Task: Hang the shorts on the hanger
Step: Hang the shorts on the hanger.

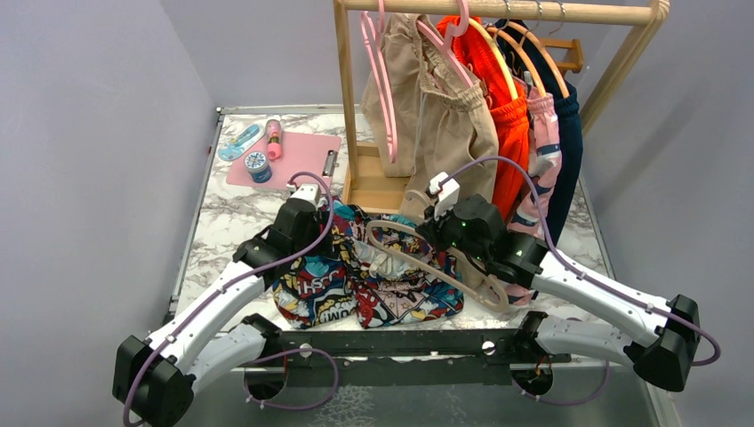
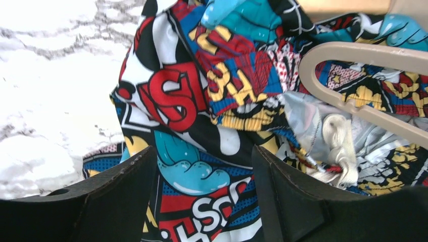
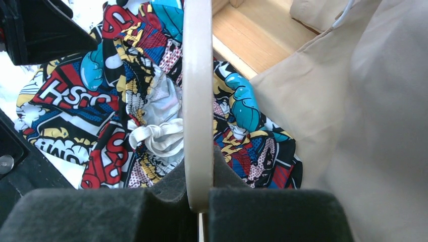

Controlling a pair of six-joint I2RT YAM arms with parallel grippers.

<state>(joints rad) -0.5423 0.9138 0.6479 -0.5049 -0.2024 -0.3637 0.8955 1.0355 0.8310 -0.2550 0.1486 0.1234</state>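
The comic-print shorts (image 1: 324,285) lie crumpled on the marble table between the two arms, their white drawstring (image 3: 159,138) showing at the open waistband. My right gripper (image 1: 436,233) is shut on the cream hanger (image 1: 445,277), whose bar (image 3: 197,75) runs straight out from between the jaws over the shorts (image 3: 65,96). My left gripper (image 2: 203,151) hovers open just above the left part of the shorts (image 2: 176,96), with printed fabric showing between its fingers. The rounded end of the hanger (image 2: 353,50) lies to its right, over the waistband.
A wooden clothes rack (image 1: 347,98) stands behind the shorts, hung with beige shorts (image 1: 453,124) on a pink hanger (image 1: 384,89), an orange garment (image 1: 507,116) and others. The beige cloth hangs close to the right gripper (image 3: 198,186). A pink clipboard (image 1: 302,147) with small items lies back left.
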